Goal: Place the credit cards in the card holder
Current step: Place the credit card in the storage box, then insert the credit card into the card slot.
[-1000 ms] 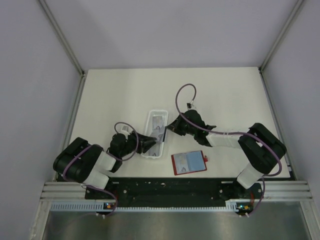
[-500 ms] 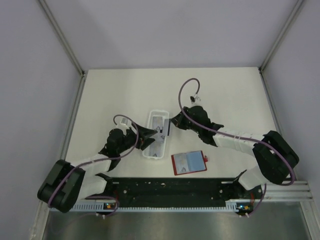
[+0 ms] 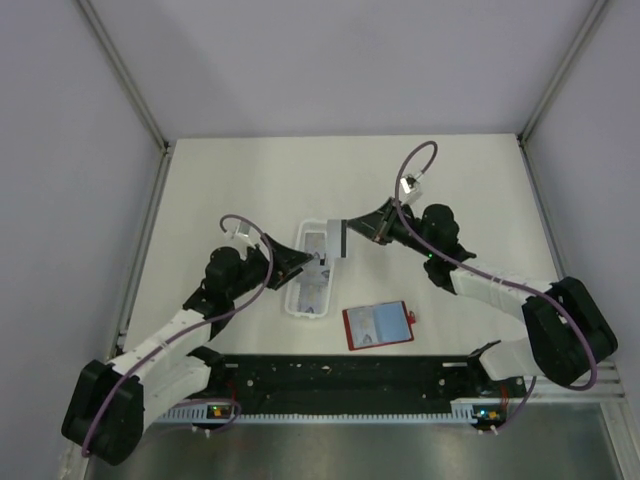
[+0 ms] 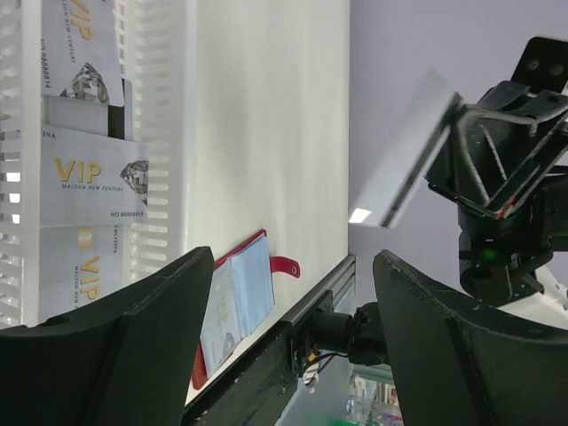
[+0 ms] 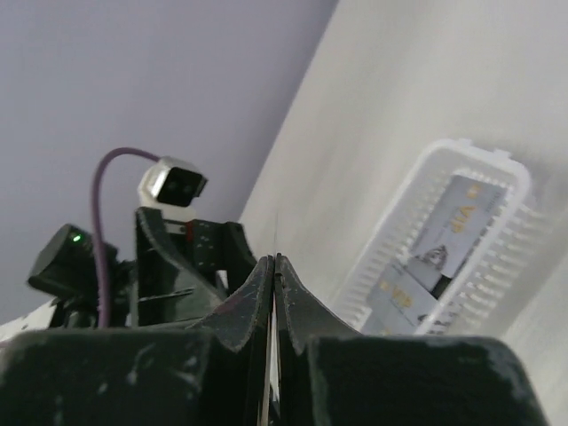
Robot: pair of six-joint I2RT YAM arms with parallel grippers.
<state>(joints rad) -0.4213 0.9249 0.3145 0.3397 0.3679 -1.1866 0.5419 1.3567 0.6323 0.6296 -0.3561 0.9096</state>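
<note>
One grey card [image 4: 404, 151] clamped in right pincer [image 3: 352, 232]; left pincer [image 3: 314, 263] wide apart over white tray [image 3: 306, 314].

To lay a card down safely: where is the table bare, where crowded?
Bare: the far table between the white tray and the back wall. Crowded: the near side, with the red wallet, the left hand over the tray and the right hand holding a card.

The thin grey cards [image 4: 93, 188] have gold letters and a dark diamond mark. The long slotted plastic tray [image 4: 164, 133] is white. The small square wallet [image 3: 378, 325] is red, pale inside.
</note>
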